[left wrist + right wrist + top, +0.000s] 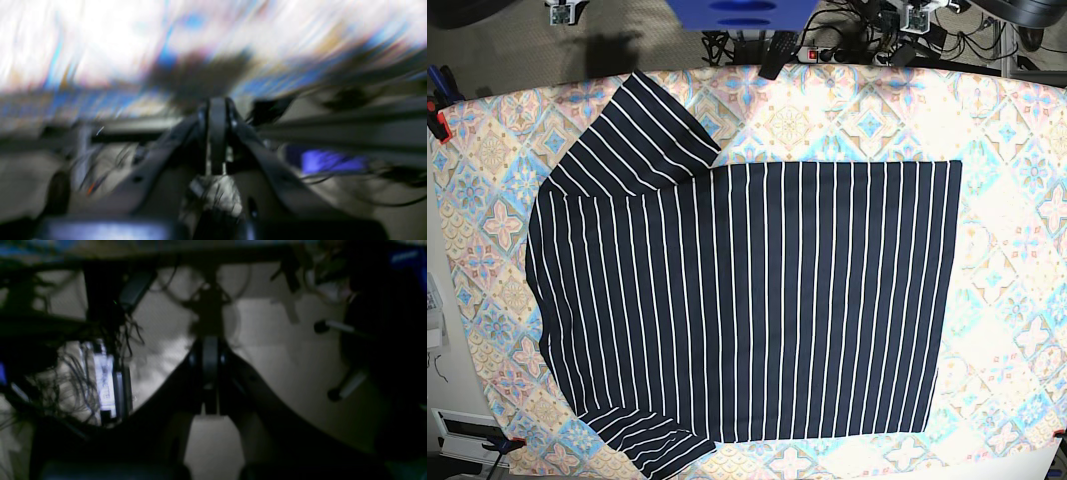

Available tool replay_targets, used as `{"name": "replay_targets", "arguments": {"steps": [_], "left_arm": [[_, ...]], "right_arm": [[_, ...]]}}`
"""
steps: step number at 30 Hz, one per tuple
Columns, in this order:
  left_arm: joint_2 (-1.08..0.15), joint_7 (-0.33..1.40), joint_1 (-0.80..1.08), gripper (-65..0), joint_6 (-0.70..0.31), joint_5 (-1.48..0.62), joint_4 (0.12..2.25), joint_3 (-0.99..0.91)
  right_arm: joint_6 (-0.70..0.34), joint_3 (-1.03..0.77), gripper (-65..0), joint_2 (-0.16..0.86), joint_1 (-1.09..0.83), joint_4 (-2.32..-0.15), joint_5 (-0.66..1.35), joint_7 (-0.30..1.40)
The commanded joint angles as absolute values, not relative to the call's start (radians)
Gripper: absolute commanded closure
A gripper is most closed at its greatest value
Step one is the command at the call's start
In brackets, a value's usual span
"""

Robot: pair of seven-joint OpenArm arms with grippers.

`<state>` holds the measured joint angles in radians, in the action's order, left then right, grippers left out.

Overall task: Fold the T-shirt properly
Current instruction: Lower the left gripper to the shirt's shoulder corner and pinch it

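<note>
Blurring both wrist views, left fingers (217, 133) and right fingers (210, 373) clenched empty (T-shirt (757, 300) flat).

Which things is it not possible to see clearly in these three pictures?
- Left wrist view: motion blur smears everything beyond the left gripper.
- Right wrist view: too dark; the clutter beyond the right gripper is unreadable.
- Base view: all but the ends of both arms lies outside the frame; the T-shirt covers the tablecloth beneath it, and its collar cannot be made out.
</note>
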<state>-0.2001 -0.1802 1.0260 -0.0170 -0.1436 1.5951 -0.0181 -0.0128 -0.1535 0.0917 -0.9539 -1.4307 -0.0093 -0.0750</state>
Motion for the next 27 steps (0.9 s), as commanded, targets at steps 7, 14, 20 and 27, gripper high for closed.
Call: {"name": "replay_targets", "arguments": {"steps": [7, 14, 20, 27], "left_arm": [[-0.211, -0.031, 1.004, -0.6, -0.002, -0.157, 1.774, -0.099], [-0.213, 0.117, 0.917, -0.7, -0.002, -0.341, 1.873, -0.104], [-0.216, 0.236, 0.840, -0.8, -0.002, -0.552, 1.873, -0.136], [-0.213, 0.371, 0.736, -8.6, -0.002, -0.809, 1.871, -0.229]], "right_arm": [[-0.007, -0.159, 0.0, 0.099, -0.984, -1.589, -0.090, -0.097], [-0.007, -0.156, 0.0, 0.097, -0.978, -1.658, -0.245, -0.091], [-0.007, -0.151, 0.0, 0.097, -0.912, -1.724, -0.243, 0.041], [-0.007, -0.150, 0.0, 0.097, -0.849, -1.762, -0.243, 0.140]]}}
